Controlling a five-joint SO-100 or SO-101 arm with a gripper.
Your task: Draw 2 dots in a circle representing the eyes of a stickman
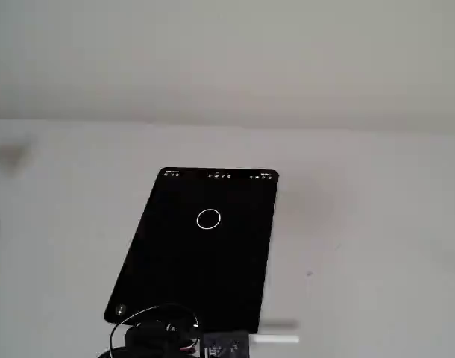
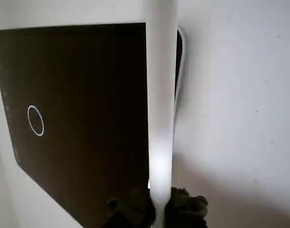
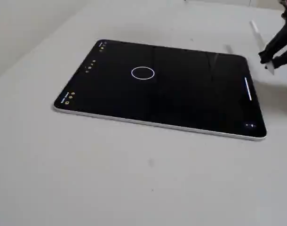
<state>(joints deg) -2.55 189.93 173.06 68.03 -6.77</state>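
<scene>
Your table (image 3: 134, 188): plain pale grey, matte, unmarked apart from a few faint specks. In a fixed view its far edge meets a light wall.

Lying directly on it, one item: your tablet (image 3: 181, 99), flat, face up, slim with a silver rim and rounded corners. Its screen is black and shows a thin white circle (image 3: 143, 72) plus small icons along one short edge. In a fixed view (image 1: 205, 253) you see it turned slightly askew to the table's far edge, set toward the near side, bare table all round it.
</scene>
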